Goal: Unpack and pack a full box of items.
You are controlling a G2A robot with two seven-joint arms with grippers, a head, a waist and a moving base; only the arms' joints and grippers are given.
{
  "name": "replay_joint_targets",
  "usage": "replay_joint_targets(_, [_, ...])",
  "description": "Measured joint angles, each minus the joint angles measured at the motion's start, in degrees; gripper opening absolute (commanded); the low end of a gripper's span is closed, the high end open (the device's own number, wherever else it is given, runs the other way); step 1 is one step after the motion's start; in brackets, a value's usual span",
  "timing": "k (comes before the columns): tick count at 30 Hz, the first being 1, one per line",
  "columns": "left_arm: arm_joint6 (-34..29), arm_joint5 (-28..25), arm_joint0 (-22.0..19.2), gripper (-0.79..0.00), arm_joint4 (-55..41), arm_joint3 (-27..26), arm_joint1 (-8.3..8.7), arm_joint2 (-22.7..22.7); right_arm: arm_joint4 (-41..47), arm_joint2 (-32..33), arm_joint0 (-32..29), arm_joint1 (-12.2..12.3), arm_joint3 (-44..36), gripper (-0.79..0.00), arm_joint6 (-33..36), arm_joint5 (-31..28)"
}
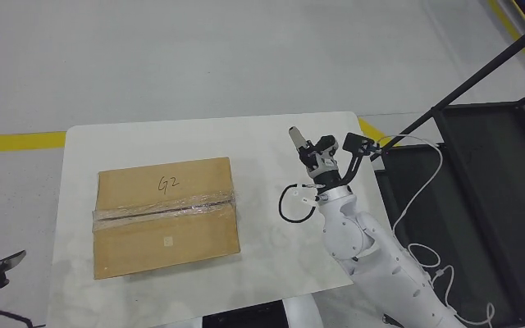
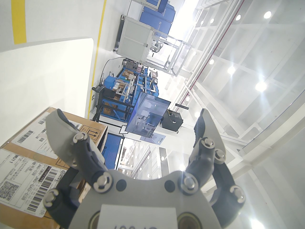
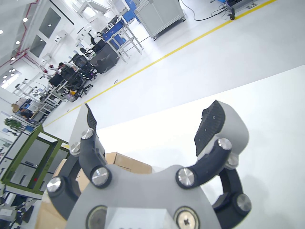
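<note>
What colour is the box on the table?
Brown cardboard box, sealed with clear tape; best in the top view.

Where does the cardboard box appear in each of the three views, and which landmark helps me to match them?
Top view: the cardboard box lies taped shut on the white table, left part.
Left wrist view: the cardboard box, labels showing, sits behind one finger of the left gripper.
Right wrist view: the cardboard box peeks out behind the right gripper's base.
Shared landmark: the white table.
</note>
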Motion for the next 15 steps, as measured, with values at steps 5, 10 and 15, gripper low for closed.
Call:
replay_joint_targets(5, [0.00,0.00,0.00,0.000,0.00,0.00,0.00,0.00,-6.34,0.75,-0.81,0.03,-1.04,0.000,3.59,4.79])
replay_joint_targets(10, [0.00,0.00,0.00,0.000,0.00,0.00,0.00,0.00,-13.34,0.14,-0.07,-0.17,-1.92,0.000,7.32,8.50])
replay_joint_targets(15, [0.00,0.00,0.00,0.000,0.00,0.00,0.00,0.00,-20.20,-0.73,0.70,-0.24,-3.06,0.000,12.94,10.89])
